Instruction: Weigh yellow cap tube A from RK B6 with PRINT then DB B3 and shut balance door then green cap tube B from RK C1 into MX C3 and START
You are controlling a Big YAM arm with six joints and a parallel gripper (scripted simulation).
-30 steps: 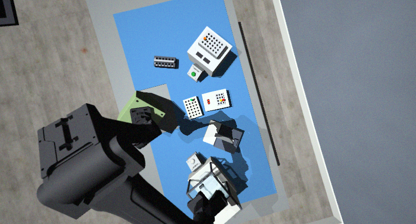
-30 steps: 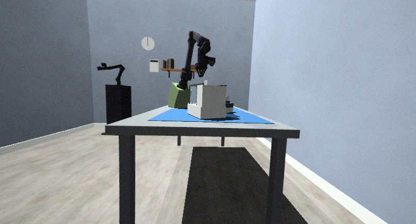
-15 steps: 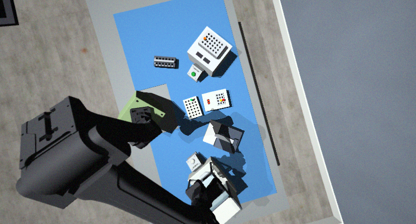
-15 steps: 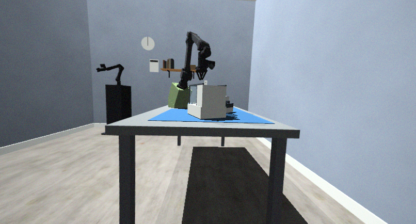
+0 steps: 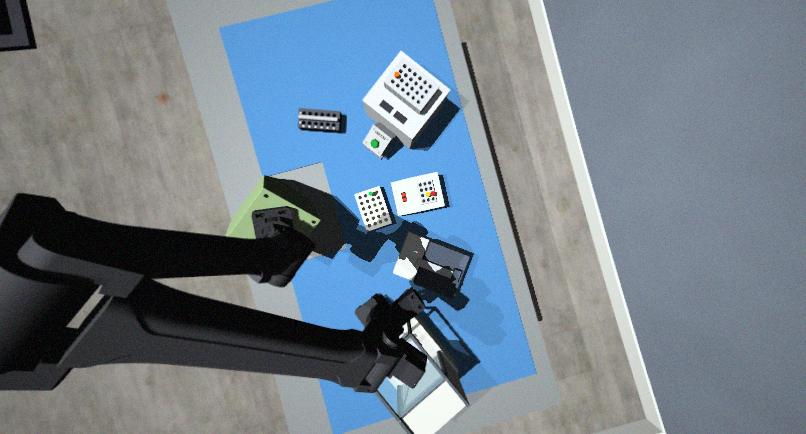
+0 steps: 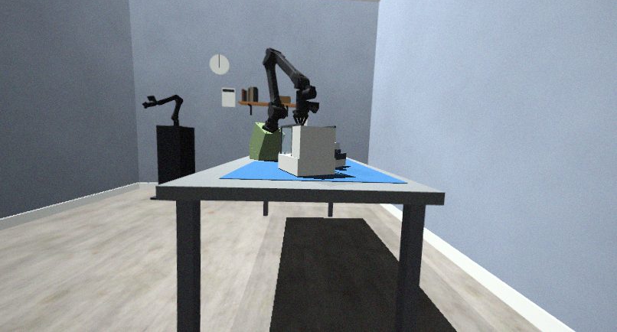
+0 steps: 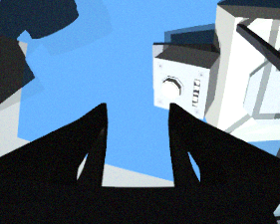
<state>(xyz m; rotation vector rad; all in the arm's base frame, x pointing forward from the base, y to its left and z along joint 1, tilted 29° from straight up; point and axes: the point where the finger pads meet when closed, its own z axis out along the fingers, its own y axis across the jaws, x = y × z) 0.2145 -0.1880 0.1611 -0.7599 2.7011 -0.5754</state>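
From above, my wrist [image 5: 389,332] hides my pincer; well apart from it, the yellow cap [image 5: 428,194] sits in the dry block [image 5: 413,204], the green cap [image 5: 371,193] in the rack [image 5: 383,202]. From outside, my pincer [image 6: 300,123] [image 7: 138,112] points down near the balance's [image 6: 317,151] [image 7: 225,101] top. At my wrist, it's partly spread, gripping nothing, PRINT [image 7: 170,88] ahead and right.

Our black, jointed robot arm [image 5: 236,329] [image 6: 282,64] rises from its foot, folds sharply at a high elbow, and slopes down to the wrist. We record the black two-fingered parallel gripper [image 6: 299,122] [image 7: 138,112] pointing downward. Its dark, tapering fingers stand partly open, tips well apart, nothing between them. Both fingertips appear level with each other in the wrist view.
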